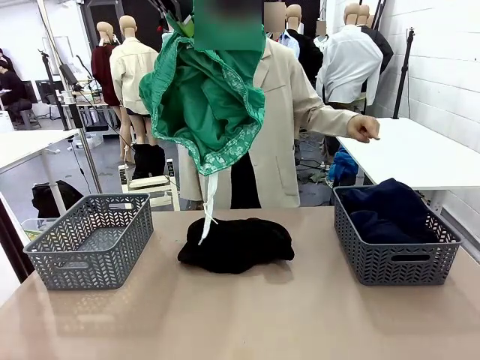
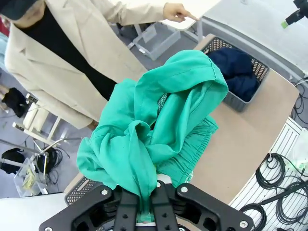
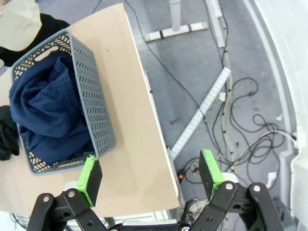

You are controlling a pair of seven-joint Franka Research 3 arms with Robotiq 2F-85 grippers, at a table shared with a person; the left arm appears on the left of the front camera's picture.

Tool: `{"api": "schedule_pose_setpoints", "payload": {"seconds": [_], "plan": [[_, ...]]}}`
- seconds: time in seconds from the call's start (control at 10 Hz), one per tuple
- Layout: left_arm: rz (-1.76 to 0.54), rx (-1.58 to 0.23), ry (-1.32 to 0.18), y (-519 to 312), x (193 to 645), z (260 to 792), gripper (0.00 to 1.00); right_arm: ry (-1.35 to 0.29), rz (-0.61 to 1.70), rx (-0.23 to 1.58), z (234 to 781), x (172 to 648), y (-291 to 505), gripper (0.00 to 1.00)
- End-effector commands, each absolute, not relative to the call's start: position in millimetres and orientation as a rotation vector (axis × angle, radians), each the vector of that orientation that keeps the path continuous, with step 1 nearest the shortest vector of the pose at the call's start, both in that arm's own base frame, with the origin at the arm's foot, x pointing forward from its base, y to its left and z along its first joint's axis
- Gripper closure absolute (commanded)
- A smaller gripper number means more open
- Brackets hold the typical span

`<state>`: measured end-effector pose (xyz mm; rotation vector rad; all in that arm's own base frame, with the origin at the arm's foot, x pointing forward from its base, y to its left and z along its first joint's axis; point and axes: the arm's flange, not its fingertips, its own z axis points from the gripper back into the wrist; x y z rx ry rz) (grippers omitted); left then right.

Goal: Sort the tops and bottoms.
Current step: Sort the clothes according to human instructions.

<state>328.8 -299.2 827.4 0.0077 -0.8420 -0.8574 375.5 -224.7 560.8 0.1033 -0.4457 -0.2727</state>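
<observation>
Closest to us is the left gripper, its jaws pinched tight on a fold of the bright green garment. The cloth bunches up right off the fingers and hangs in the air above the table. From the front we see it dangling high over the middle, with its white drawstring trailing down. The cord's end sits right at the black garment, though we can't tell if they actually touch. That black one lies in a heap on the tabletop, between the two baskets. Over on the other side, the right gripper has its green pads spread wide with nothing between them. It hovers beyond the table's edge, just beside the grey right basket. The dark navy garment is piled inside that basket. The grey left basket stands at the table's opposite end. At the far side, a person in a beige blazer has one hand stretched out, pointing, above the right basket's side.
</observation>
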Motion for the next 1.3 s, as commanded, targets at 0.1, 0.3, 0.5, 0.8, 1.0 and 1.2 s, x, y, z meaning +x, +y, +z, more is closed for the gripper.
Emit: {"api": "schedule_pose_setpoints", "payload": {"seconds": [0.1,0.3,0.5,0.8,1.0,1.2], "plan": [[-0.857,0.010,-0.851,-298.2,326.7,830.6,1.00,-0.434,-0.268,0.084,561.2,374.1,-224.0,0.00],[-0.857,0.010,-0.851,-298.2,326.7,830.6,1.00,-0.434,-0.268,0.084,561.2,374.1,-224.0,0.00],[-0.857,0.010,-0.851,-298.2,326.7,830.6,1.00,-0.434,-0.268,0.084,561.2,374.1,-224.0,0.00],[-0.857,0.010,-0.851,-298.2,326.7,830.6,1.00,-0.434,-0.268,0.084,561.2,374.1,-224.0,0.00],[-0.857,0.008,-0.842,-299.2,328.8,827.4,1.00,-0.434,-0.268,0.084,561.2,374.1,-224.0,0.00],[-0.971,-0.002,-0.917,-362.4,366.9,845.3,1.00,-0.434,-0.268,0.084,561.2,374.1,-224.0,0.00]]}}
